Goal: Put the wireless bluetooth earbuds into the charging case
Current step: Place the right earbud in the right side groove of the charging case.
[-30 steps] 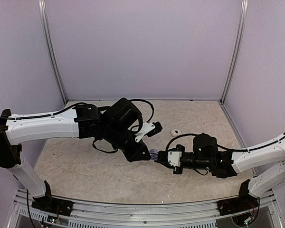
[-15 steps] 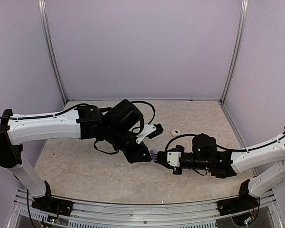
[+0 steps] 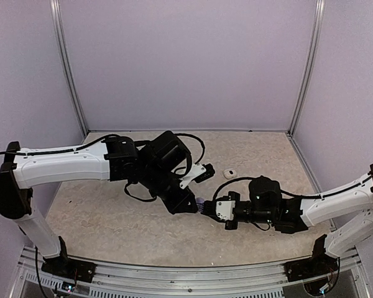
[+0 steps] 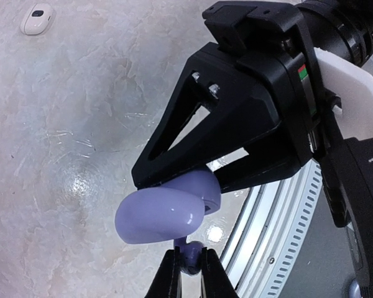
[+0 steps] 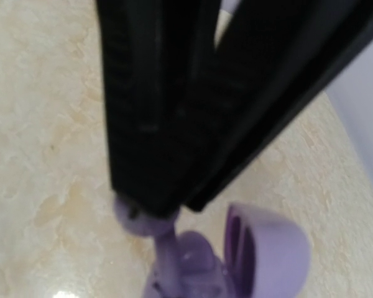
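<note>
My right gripper (image 3: 207, 209) is shut on the open lilac charging case (image 4: 158, 217) and holds it well above the table. In the left wrist view its black fingers (image 4: 236, 124) clamp the case's base. My left gripper (image 4: 191, 254) is shut on a lilac earbud (image 4: 192, 251) right at the case. In the right wrist view the earbud's head (image 5: 135, 218) sits under the left fingers (image 5: 155, 124), its stem reaches down into the case (image 5: 193, 270), and the lid (image 5: 270, 248) stands open. The other earbud's head shows in the case.
A small white oval case (image 3: 230, 173) lies on the table behind the grippers and also shows in the left wrist view (image 4: 37, 17). The metal front rail (image 3: 186, 273) runs along the near edge. Lilac walls enclose the table.
Both grippers have hardly moved, the left one still with the earbud, the right one still with the case.
</note>
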Robot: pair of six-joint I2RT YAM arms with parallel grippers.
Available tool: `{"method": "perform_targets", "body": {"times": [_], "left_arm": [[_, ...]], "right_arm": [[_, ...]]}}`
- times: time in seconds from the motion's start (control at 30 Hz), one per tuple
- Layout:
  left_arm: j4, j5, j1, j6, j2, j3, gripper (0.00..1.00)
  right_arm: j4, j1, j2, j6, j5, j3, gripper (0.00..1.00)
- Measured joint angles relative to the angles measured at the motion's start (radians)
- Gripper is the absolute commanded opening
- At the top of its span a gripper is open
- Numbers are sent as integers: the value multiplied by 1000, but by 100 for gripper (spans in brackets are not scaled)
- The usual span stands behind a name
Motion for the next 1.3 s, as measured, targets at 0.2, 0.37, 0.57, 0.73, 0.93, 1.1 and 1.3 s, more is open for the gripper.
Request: {"method": "perform_targets", "body": {"times": [0.2,0.37,0.57,0.73,0.93,1.1,1.3], "left_arm": [[-24,0,-3,0,16,9,10],[-32,-2,-3,0,16,16,10],[-51,-1,-3,0,29,28,9],[-64,-2,-3,1,34,31,9],[-76,-2,-5,1,35,33,9],[-94,-1,-5,1,40,47,9],[-96,-1,-5,2,48,61,8]], "right_arm": [[-13,14,16,-10,19,4,0],[-13,14,16,-17,27,6,0],[-14,14,16,-26,35,6,0],[-14,15,16,-30,40,6,0],[-14,27,18,-39,54,7,0],[-20,43,37,-56,73,12,0],[-28,49,47,-63,80,15,0]]}}
